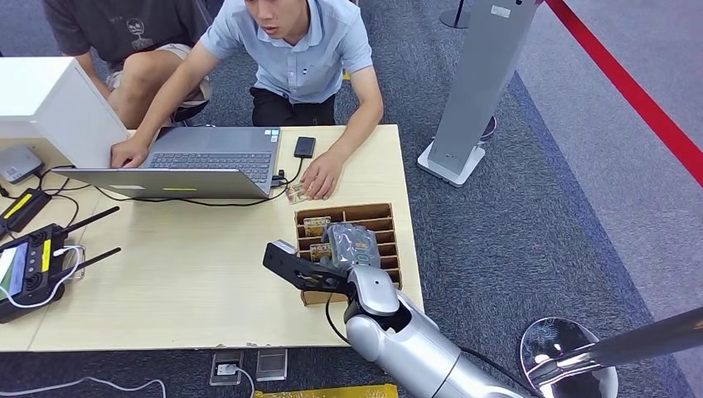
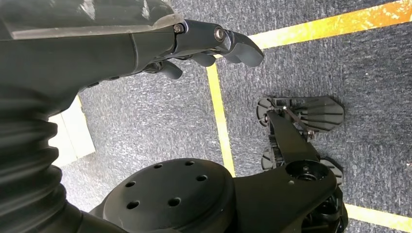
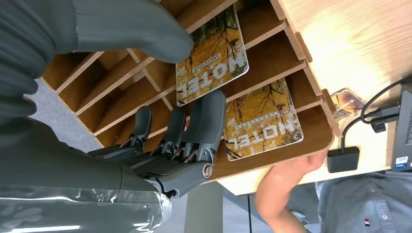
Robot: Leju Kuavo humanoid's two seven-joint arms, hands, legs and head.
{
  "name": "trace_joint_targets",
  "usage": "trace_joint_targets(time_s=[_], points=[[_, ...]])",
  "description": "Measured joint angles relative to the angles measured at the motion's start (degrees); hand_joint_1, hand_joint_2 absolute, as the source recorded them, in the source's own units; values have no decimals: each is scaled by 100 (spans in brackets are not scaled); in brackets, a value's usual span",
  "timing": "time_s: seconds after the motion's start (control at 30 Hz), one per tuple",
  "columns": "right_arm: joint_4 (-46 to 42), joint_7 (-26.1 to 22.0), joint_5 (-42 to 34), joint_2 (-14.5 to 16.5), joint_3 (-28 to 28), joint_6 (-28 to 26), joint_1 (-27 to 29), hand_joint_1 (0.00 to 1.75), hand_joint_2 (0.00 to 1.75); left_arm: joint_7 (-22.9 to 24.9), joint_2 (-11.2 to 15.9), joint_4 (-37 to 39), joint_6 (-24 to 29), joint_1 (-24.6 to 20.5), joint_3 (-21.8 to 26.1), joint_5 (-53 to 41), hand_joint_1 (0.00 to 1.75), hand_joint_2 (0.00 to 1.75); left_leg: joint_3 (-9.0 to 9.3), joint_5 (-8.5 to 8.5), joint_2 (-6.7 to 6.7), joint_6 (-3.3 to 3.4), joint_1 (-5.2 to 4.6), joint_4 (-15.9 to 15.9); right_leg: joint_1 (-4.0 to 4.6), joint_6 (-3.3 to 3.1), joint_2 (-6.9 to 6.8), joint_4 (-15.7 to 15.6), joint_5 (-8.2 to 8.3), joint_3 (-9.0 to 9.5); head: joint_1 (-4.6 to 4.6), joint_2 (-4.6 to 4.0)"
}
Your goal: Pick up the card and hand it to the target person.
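Note:
A wooden slotted card holder [image 1: 377, 217] stands at the table's right side, and two yellow "HOTEL" cards [image 1: 317, 224] lie in its slots. The right wrist view shows both cards, one [image 3: 214, 53] beside the other [image 3: 265, 121]. My right hand [image 1: 352, 242] hovers over the holder, thumb and fingers [image 3: 187, 131] spread on either side of the nearer card, holding nothing. A third card [image 1: 296, 195] lies on the table by the hand [image 1: 322, 176] of the person in a light blue shirt [image 1: 294, 50]. My left hand [image 2: 214, 46] hangs over the carpet, empty.
A laptop [image 1: 191, 157], a small black adapter box and black cables lie at the far side of the table [image 1: 191, 274]. A remote controller [image 1: 29, 265] and a white box [image 1: 50, 99] are at the left. A second person [image 1: 133, 33] sits behind; a grey stand [image 1: 477, 91] is off to the right.

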Motion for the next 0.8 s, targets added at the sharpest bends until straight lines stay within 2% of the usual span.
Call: trace_joint_targets(time_s=[0.4, 0.47, 0.63, 0.7, 0.8], points=[[-15, 0, -31, 7, -56, 73, 74, 101, 175, 3, -1, 0, 1, 2, 0, 2, 0, 175, 0, 0, 0, 0, 0, 0, 0, 0, 0, 0, 0, 0, 1, 0], [-15, 0, -55, 7, -55, 68, 74, 113, 175, 3, -1, 0, 0, 2, 0, 2, 0, 175, 0, 0, 0, 0, 0, 0, 0, 0, 0, 0, 0, 0, 2, 0], [-15, 0, -107, 5, -57, 38, 74, 161, 175, -5, -1, 0, -1, 2, -2, -13, 0, 175, 0, 0, 0, 0, 0, 0, 0, 0, 0, 0, 0, 0, 1, 0], [-15, 0, -107, 4, -60, 28, 76, 172, 175, -6, -1, 0, -3, 1, -2, -27, 0, 175, 0, 0, 0, 0, 0, 0, 0, 0, 0, 0, 0, 0, -1, 0], [-15, 0, -107, 1, -61, 15, 84, 175, 175, -6, 0, 0, -7, 1, -2, -34, 0, 175, 0, 0, 0, 0, 0, 0, 0, 0, 0, -1, 0, 0, -1, 0]])
